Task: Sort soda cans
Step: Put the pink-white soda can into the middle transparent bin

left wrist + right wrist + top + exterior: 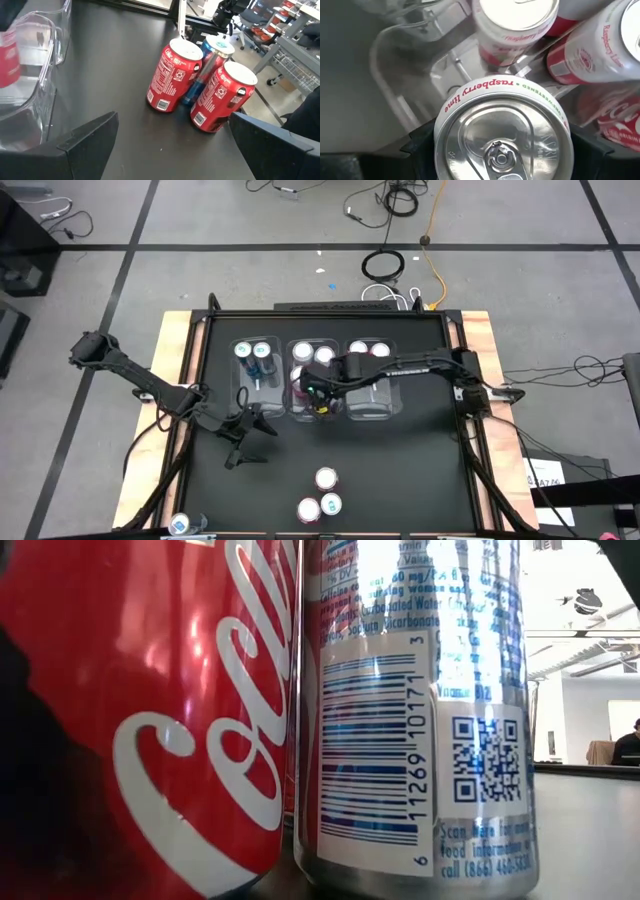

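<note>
Black tabletop [400, 470], high view: three clear bins in a row near 12 o'clock. Left bin [254, 370] holds two teal-blue cans [251, 351], middle bin [310, 380] has pink-and-white cans, right bin [372, 385] dark red ones. Right gripper [318, 392] sits over the middle bin; left gripper [250, 428] hovers at about 9 o'clock of table centre, jaws wide, empty. Three unsorted cans [318, 502] cluster at 6 o'clock, one more teal can [180, 525] at 7 o'clock edge.

Low view: Coca-Cola can [150, 720] and a barcode-side can [420, 720] fill the frame, touching or nearly so.

Left wrist view: two red Coke cans [172, 75] and a blue can [212, 52] between them, waiting.

Right wrist view: fingers clamp a raspberry lime can [502, 135] above the bin with matching cans.

Judgement: well past halfway; about four cans left, one being placed.
</note>
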